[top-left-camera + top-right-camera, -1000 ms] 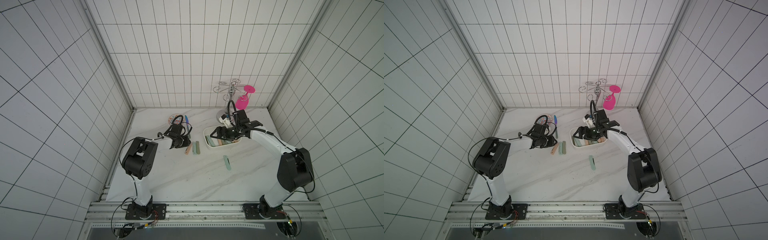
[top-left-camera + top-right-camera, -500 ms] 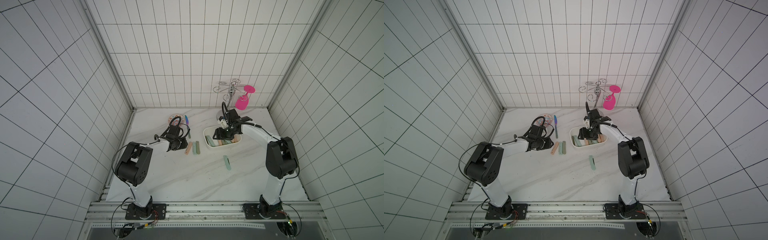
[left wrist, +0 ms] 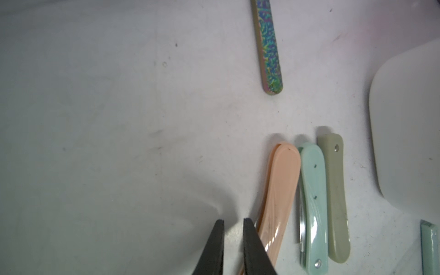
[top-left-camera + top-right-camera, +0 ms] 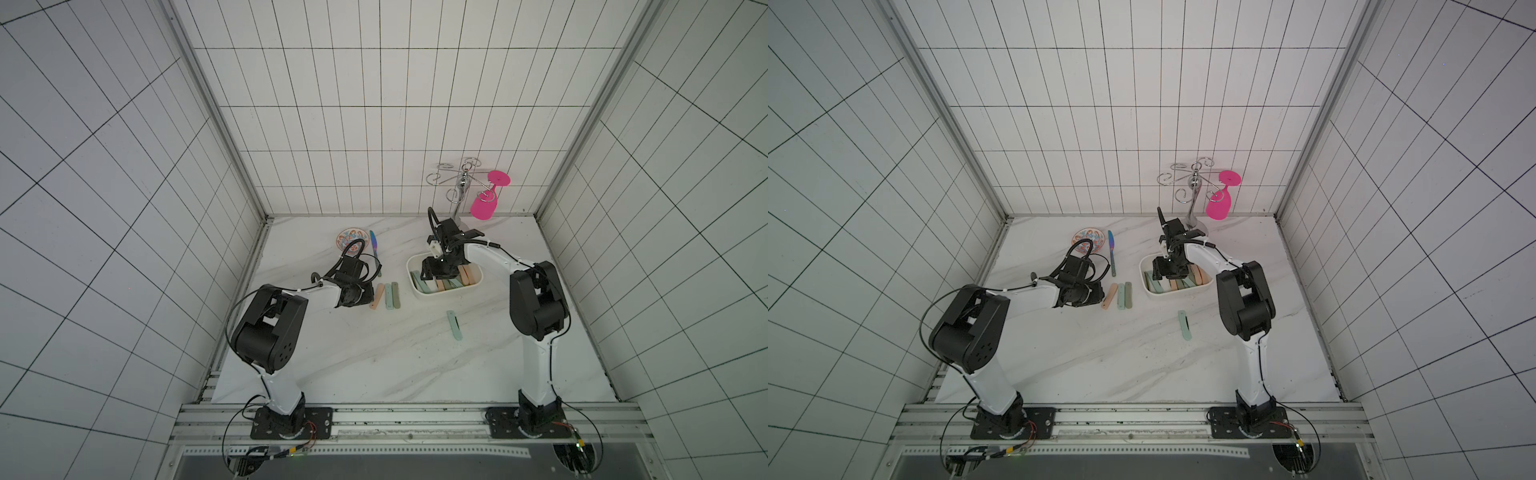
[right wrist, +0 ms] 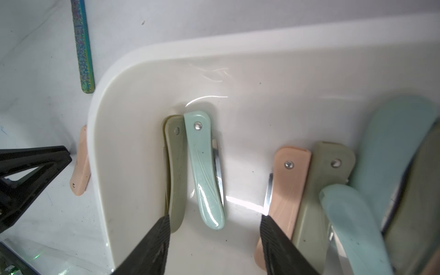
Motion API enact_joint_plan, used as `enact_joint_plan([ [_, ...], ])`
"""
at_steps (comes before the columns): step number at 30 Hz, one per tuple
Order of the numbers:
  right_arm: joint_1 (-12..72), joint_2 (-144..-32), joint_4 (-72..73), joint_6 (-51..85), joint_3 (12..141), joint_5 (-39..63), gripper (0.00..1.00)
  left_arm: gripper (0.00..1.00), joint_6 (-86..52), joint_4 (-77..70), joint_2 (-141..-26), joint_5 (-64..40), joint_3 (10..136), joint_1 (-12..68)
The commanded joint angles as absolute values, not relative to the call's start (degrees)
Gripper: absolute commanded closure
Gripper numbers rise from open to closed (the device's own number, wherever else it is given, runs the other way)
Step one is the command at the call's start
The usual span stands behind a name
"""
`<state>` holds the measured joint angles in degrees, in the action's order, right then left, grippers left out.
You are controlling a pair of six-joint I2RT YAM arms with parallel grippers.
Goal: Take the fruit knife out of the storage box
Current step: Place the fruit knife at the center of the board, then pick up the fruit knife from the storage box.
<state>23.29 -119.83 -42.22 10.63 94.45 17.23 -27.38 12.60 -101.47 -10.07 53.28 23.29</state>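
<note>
Several folded fruit knives (image 5: 207,171) lie inside the storage box (image 5: 114,100); right fingers (image 5: 152,240) spread open astride one smooth, slippery-looking handle; left fingers (image 3: 215,247) nearly closed, empty.

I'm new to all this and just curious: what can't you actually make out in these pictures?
- Storage box, right wrist view: a blurred blue knife hides the contents behind it.
- Top views: the right claw covers part of the box.
- Left wrist view: the peach knife runs off the frame edge.
</note>
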Motion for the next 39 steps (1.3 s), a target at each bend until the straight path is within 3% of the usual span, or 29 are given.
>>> enact_joint_plan([
  [1,23.7,-121.4,-44.6,9.1,97.5,15.9,0.37,0.82,-27.1,14.0,-103.4,-9.1,53.2,24.9],
  [14,25.0,-124.1,-44.6,8.1,98.4,15.3,0.34,0.81,-26.9,15.4,-102.4,-8.0,53.4,24.9],
  [23,27.2,-125.9,-44.0,7.0,99.5,9.6,0.35,0.70,-25.6,15.3,-99.0,-9.7,55.1,23.1],
  [34,28.7,-127.8,-42.3,7.8,99.2,1.6,0.50,0.61,-25.8,14.3,-94.4,-15.5,57.5,21.3],
  [39,28.8,-128.1,-40.4,9.0,98.6,-3.5,0.64,0.60,-25.8,14.5,-93.4,-16.3,57.8,20.9],
])
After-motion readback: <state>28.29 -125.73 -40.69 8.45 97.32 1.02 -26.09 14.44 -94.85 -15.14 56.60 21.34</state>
